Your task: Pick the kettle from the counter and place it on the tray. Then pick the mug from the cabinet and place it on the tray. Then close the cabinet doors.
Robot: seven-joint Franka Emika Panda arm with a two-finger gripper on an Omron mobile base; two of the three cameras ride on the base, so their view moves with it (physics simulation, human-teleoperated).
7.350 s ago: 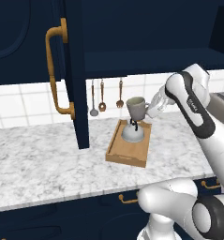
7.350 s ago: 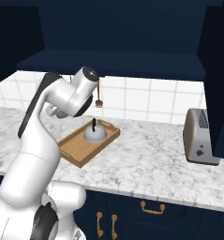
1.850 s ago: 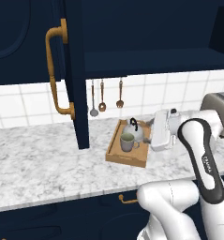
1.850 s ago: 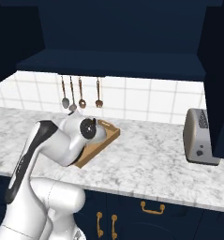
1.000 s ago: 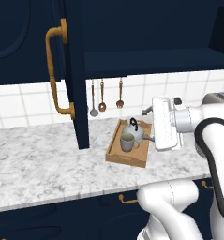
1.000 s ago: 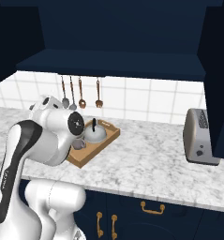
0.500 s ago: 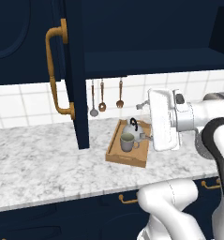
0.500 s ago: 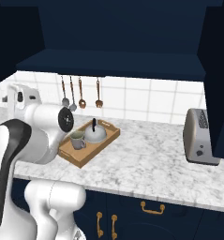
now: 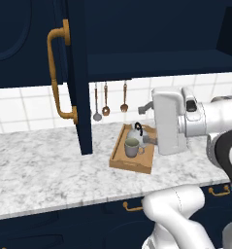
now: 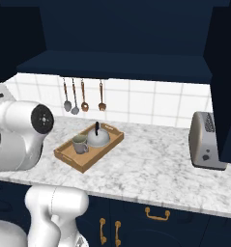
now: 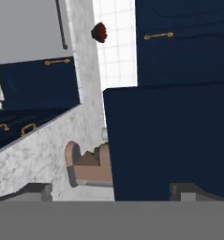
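1. the tray lies on the counter and holds one kettle and one mug, side by side and close together.
2. the cabinet is open; one cabinet door hangs over the counter to the left of the tray, with bare counter around the tray.
3. one toaster stands well to the right; four utensils hang on the wall.
4. the gripper shows two spread fingertips holding nothing.

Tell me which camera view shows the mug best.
The right base view: the mug stands unobstructed on the tray beside the kettle, handle visible. The left base view shows it too, with the arm close alongside. In the hand view I cannot make it out.
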